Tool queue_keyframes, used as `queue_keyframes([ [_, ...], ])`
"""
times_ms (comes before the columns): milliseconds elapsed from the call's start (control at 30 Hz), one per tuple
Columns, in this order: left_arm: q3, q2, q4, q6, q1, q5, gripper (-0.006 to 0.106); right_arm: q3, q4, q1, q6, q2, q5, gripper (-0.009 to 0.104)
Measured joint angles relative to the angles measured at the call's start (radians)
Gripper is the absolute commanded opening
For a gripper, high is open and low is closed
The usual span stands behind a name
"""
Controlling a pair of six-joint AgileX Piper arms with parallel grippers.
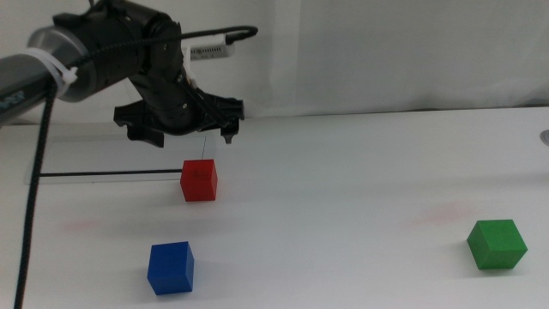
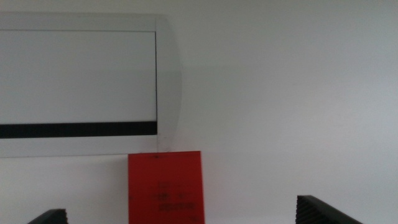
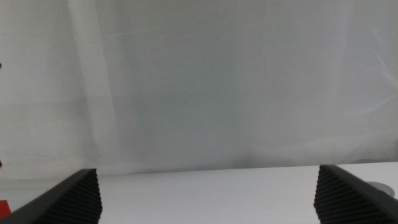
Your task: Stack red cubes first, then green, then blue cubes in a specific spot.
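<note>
The red cube (image 1: 199, 180) sits on the white table left of centre, just in front of the grey-rimmed panel. My left gripper (image 1: 190, 135) hovers open above and slightly behind it, empty. In the left wrist view the red cube (image 2: 166, 186) lies between the jaw tips, nearer one of them, and my left gripper (image 2: 186, 218) touches nothing. The blue cube (image 1: 171, 268) is at the front left. The green cube (image 1: 497, 245) is at the front right. My right gripper (image 3: 208, 202) is open, empty and out of the middle view.
The grey-rimmed panel with a dark slot (image 1: 103, 174) lies at the left, also in the left wrist view (image 2: 81, 87). Faint pink smudges (image 1: 442, 213) mark the table. Bare white tabletop lies between the red and green cubes. A white backdrop stands behind.
</note>
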Motion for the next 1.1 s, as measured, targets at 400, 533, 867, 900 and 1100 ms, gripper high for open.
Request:
queue_keyframes([
  [400, 0.001, 0.105, 0.011, 0.000, 0.009, -0.009, 0.090, 0.000, 0.002, 0.000, 0.000, 0.000, 0.000, 0.092],
  [533, 0.001, 0.139, 0.011, -0.015, 0.009, -0.022, 0.090, 0.000, 0.002, 0.000, 0.000, 0.000, 0.000, 0.092],
  [867, 0.000, 0.189, 0.011, -0.050, 0.009, -0.052, 0.090, 0.000, 0.002, 0.000, 0.000, 0.000, 0.000, 0.092],
  [900, 0.000, 0.196, 0.011, -0.050, 0.009, -0.052, 0.090, 0.000, 0.002, 0.000, 0.004, 0.000, 0.000, 0.092],
  [1100, 0.000, 0.219, 0.011, -0.052, 0.009, -0.059, 0.087, 0.000, 0.002, 0.000, 0.004, 0.000, 0.000, 0.092],
])
